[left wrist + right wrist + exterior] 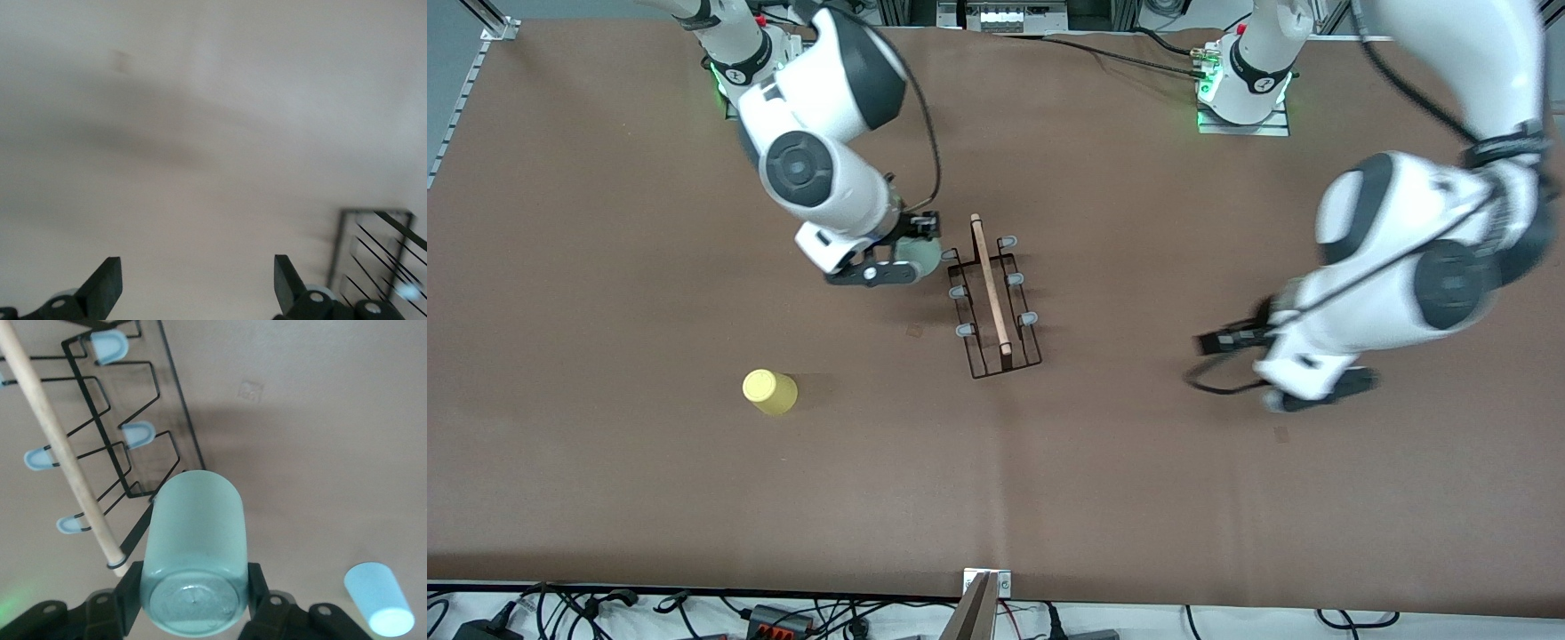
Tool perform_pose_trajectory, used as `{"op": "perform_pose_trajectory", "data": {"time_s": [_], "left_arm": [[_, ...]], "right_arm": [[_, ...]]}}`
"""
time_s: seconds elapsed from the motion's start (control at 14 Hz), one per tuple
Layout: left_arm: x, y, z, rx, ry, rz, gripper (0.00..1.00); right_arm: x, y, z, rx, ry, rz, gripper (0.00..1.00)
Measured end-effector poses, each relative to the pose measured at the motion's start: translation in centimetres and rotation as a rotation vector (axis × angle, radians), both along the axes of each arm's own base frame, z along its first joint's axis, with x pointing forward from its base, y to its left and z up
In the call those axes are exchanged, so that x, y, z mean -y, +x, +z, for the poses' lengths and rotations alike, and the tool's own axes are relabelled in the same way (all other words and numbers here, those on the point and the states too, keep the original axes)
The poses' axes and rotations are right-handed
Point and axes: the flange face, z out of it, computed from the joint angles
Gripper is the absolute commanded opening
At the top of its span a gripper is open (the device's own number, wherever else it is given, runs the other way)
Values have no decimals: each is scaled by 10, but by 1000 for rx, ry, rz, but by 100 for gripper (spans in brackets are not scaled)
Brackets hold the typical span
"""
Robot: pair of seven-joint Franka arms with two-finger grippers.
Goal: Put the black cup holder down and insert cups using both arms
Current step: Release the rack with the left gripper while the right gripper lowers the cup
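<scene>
the black cup holder (993, 296) stands placed with pegs bare — the right gripper (896, 258) pinches the mint cup (193, 560) beside it, the yellow cup (769, 391) waits, and the left gripper (1285, 373) hangs spread and empty.

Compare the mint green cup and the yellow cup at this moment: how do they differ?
The mint green cup is clamped in the right gripper beside the black cup holder; the yellow cup stands free on the table, nearer the front camera. Colours differ. Both are plain tumblers of similar size.
</scene>
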Motion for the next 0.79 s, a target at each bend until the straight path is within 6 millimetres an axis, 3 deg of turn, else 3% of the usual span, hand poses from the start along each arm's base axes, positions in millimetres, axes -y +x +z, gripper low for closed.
{"op": "perform_pose_trajectory", "data": {"time_s": [0.14,0.36,0.5,0.79], "left_arm": [[-47,-8,34,28,20,-14,100],[-89,-31,70,55,42,-94,100],[-99,-45,72,62,53,-126,100],[-98,-72,59,63,93,-157,100]], "right_arm": [[-12,-2,-9,-8,-6,8,39],[-19,5,-30,-25,-15,7,39],[-22,8,-41,-34,-20,8,39],[-34,0,-50,-43,-27,28,39]]}}
